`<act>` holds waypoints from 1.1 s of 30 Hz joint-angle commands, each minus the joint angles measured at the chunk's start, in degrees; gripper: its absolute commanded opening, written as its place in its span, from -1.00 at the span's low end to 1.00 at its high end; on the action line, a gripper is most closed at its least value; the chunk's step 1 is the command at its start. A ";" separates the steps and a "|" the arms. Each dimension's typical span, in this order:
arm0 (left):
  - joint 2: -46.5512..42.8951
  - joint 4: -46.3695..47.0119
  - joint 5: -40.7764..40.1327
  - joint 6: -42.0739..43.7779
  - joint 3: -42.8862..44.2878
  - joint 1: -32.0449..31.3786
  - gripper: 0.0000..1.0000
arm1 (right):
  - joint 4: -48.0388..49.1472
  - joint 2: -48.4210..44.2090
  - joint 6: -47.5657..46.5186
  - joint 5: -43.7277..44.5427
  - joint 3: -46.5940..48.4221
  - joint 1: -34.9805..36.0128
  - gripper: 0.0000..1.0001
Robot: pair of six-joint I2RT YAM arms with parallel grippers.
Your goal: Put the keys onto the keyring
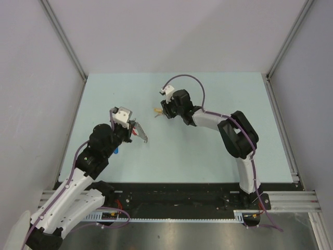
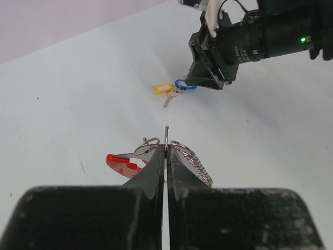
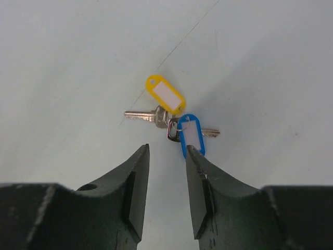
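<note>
My left gripper (image 2: 166,151) is shut on the keyring (image 2: 167,136), pinching a thin wire ring between its fingertips above the table. The red tag (image 2: 122,164) hangs to the left and the silvery chain (image 2: 196,162) to the right. From above, the keyring (image 1: 141,134) sticks out of the left gripper (image 1: 136,127). The keys (image 3: 156,115) lie flat on the table, a yellow tag (image 3: 165,94) and a blue tag (image 3: 191,134) joined to them. My right gripper (image 3: 166,151) stands open just short of them, its right fingertip (image 3: 191,156) next to the blue tag. The right gripper (image 1: 164,110) sits beside the keys (image 1: 156,111).
The pale blue table (image 1: 208,151) is fenced by metal rails left, right and front. A small blue object (image 1: 115,151) lies on the table beside the left arm. The right arm's elbow (image 1: 237,135) rises at centre right.
</note>
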 commanded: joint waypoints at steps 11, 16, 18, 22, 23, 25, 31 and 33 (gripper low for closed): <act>-0.42 2.33 -1.77 1.94 0.03 0.23 -1.00 | -14.38 12.36 10.08 5.05 18.88 -0.06 -0.35; -0.60 2.41 -1.51 1.94 0.03 0.32 -0.99 | -17.02 14.39 15.18 6.28 21.61 -0.32 -0.38; -0.69 2.41 -1.33 1.85 0.03 0.23 -1.00 | -18.34 15.35 17.20 6.46 23.27 -0.67 -0.39; -0.69 2.41 -0.80 2.03 0.03 0.32 -1.00 | -19.14 16.50 19.66 6.46 24.87 -1.46 -0.41; -0.69 2.50 -0.71 2.03 0.03 0.23 -0.99 | -19.14 16.50 20.10 6.46 24.95 -1.64 -0.42; -0.60 2.59 -0.45 2.03 0.03 0.32 -0.99 | -19.05 16.85 20.98 6.11 25.22 -2.16 -0.42; -0.51 2.59 -0.36 2.03 -0.05 0.23 -1.00 | -18.87 17.82 22.13 5.67 25.74 -2.43 -0.44; -0.42 2.50 -0.27 2.03 0.03 0.32 -0.99 | -19.48 18.17 21.69 5.49 26.27 -2.52 -0.48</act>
